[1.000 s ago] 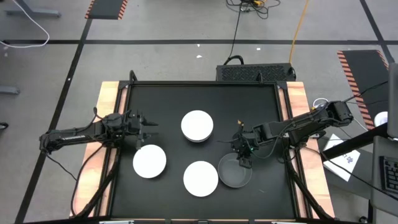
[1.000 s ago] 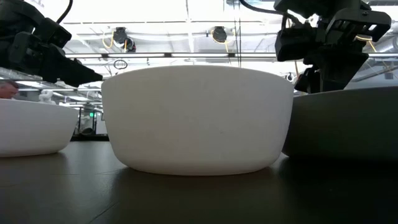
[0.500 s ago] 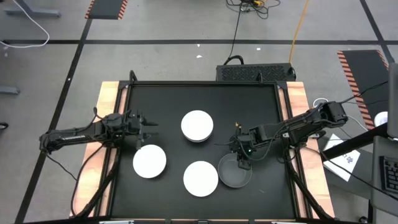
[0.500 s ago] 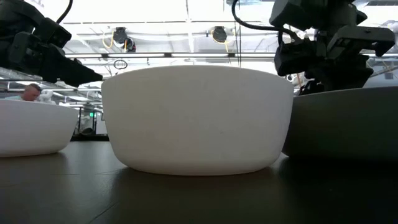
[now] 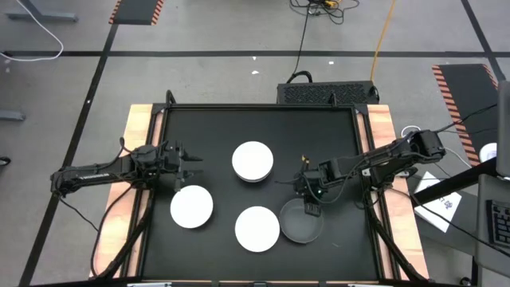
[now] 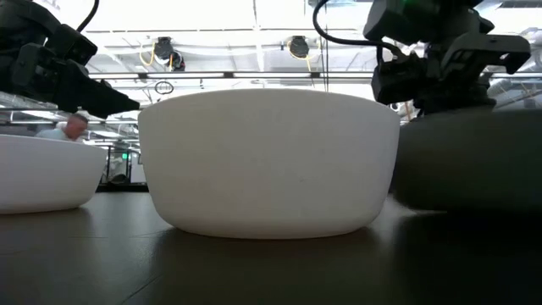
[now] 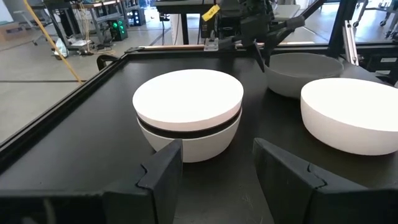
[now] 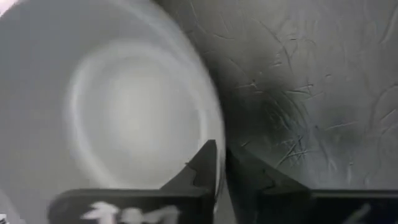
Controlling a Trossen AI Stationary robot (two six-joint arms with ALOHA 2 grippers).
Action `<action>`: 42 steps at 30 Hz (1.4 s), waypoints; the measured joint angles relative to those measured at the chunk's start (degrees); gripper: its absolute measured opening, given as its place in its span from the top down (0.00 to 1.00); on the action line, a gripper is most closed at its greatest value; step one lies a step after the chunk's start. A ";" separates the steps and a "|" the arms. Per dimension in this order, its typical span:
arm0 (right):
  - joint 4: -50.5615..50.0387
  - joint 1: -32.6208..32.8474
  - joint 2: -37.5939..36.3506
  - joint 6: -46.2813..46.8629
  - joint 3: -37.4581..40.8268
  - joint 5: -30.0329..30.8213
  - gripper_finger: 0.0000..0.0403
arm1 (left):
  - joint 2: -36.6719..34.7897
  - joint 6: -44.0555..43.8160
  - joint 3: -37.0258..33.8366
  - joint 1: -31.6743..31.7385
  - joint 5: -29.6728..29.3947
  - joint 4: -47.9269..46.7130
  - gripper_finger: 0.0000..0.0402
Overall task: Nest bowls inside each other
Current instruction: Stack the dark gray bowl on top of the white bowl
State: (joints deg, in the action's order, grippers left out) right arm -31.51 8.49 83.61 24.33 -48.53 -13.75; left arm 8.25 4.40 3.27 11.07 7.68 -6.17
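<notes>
Wrist views: my right wrist camera is showing what the overhead cannot, my right gripper pinching the rim of the grey bowl, one finger inside and one outside; my left wrist camera is showing a dark band between white layers in the far white bowl, so it is sitting as a stack.
Overhead view: three white rounds are showing on the black table, the far stack, a white bowl near my left side and another white bowl at the front centre.
Grey bowl: it is sitting at the front right, just beside the front-centre white bowl, with nothing inside it.
Right arm: I am reaching in from the right edge, wrist bent down, my right gripper closing narrowly on the grey bowl's far rim.
Left arm: I am waiting at the left edge, my left gripper hovering with fingers spread apart, holding nothing.
</notes>
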 joint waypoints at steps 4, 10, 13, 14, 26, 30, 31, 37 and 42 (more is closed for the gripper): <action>0.02 -0.74 0.00 0.22 0.07 -0.05 0.99 | 0.00 0.01 0.00 -0.01 0.00 0.00 0.51; -0.66 -2.63 0.00 0.31 -0.71 -0.03 0.99 | 0.00 0.02 -0.01 -0.01 0.00 0.00 0.51; -1.01 -3.40 0.00 -0.25 -2.38 -0.06 0.99 | 0.00 0.01 0.00 -0.01 0.00 0.00 0.51; -1.71 -3.60 0.00 -0.85 -3.12 -0.07 1.00 | 0.00 0.02 0.00 -0.01 -0.01 0.00 0.51; -14.88 -4.30 0.00 -5.15 -12.74 0.22 1.00 | 0.00 0.03 -0.01 -0.02 0.02 0.00 0.51; -15.98 -4.54 -0.04 -6.08 -13.20 0.38 1.00 | 0.00 0.04 -0.01 -0.01 0.02 0.00 0.51; -16.01 -4.64 -0.04 -6.22 -13.20 0.49 1.00 | 0.00 0.04 -0.01 0.00 0.03 0.00 0.51; -17.87 -4.76 -0.92 -7.75 -13.22 3.02 1.00 | 0.00 0.02 -0.01 0.00 0.04 0.00 0.51; -18.79 -5.40 -4.78 -8.60 -13.22 5.99 1.00 | 0.00 -0.03 -0.01 0.00 0.07 0.00 0.51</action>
State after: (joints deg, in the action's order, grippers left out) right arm -50.29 3.09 78.83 15.73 -61.76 -7.76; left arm 8.25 4.38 3.27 11.07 7.75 -6.17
